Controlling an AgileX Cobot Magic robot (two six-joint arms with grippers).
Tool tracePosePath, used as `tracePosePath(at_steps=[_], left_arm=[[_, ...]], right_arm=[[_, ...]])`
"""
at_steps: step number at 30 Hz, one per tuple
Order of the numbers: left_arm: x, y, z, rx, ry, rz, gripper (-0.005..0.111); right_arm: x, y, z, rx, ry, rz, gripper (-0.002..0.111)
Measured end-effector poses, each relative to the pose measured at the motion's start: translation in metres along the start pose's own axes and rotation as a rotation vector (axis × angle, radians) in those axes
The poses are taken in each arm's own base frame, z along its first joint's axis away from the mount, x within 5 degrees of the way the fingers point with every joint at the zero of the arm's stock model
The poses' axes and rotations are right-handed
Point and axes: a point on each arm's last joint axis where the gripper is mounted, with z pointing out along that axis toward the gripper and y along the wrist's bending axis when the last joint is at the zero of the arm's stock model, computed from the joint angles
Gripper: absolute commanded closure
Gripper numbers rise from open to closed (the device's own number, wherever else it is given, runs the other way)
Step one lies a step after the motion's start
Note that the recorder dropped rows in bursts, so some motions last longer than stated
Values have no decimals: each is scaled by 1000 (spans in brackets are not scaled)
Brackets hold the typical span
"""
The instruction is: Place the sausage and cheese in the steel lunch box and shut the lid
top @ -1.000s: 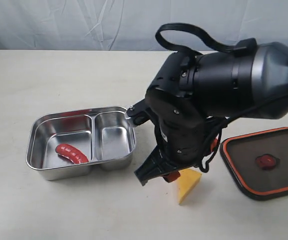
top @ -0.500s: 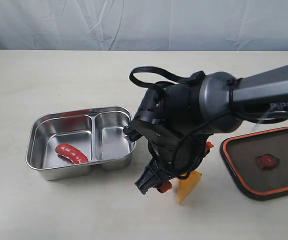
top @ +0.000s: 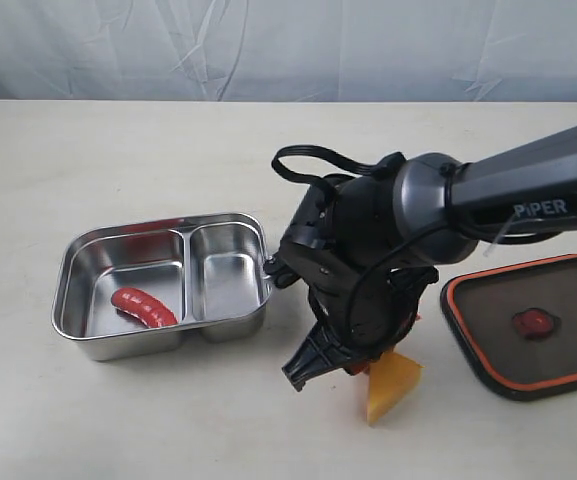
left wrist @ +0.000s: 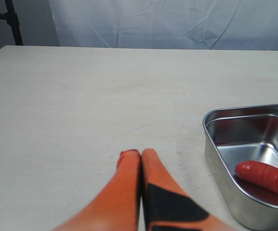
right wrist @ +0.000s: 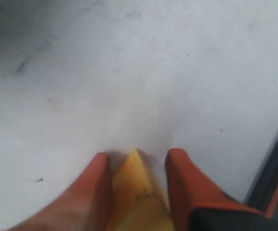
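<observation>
Beside the steel lunch box [top: 118, 346] the right gripper [right wrist: 139, 155] has sunk astride the cheese [top: 393, 388] — pickup starting, whether clamped I can't tell.

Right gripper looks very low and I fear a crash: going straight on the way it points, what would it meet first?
Probably the table just beyond the right gripper; the cheese sits between its fingers.

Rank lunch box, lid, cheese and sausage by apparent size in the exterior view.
1. steel lunch box
2. lid, though the frame edge cuts it
3. cheese and sausage: alike, cheese partly hidden, so unranked
</observation>
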Motion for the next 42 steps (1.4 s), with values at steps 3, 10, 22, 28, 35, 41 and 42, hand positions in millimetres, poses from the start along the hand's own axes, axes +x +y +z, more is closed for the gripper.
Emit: tracePosePath(at_steps=[3,10,22,28,35,41,42], left_arm=[[0,0,0,0,0,0,107],[0,0,0,0,0,0,107],[0,0,0,0,0,0,107],[0,0,0,0,0,0,107],[0,0,0,0,0,0,107],[0,0,0,0,0,0,107],[0,0,0,0,0,0,107]], right_arm=[[4,0,3,1,18,-4,108],[7,0,6,4,30,-27,108],[7,-14,-3,126,5,-41,108],[9,-22,-31,104,-89,-10,108],[12,-22,-38,77,-91,17,107],[16,-22,-37,68,-43,51,60],[18,-22,-37,68,-29,59,44]])
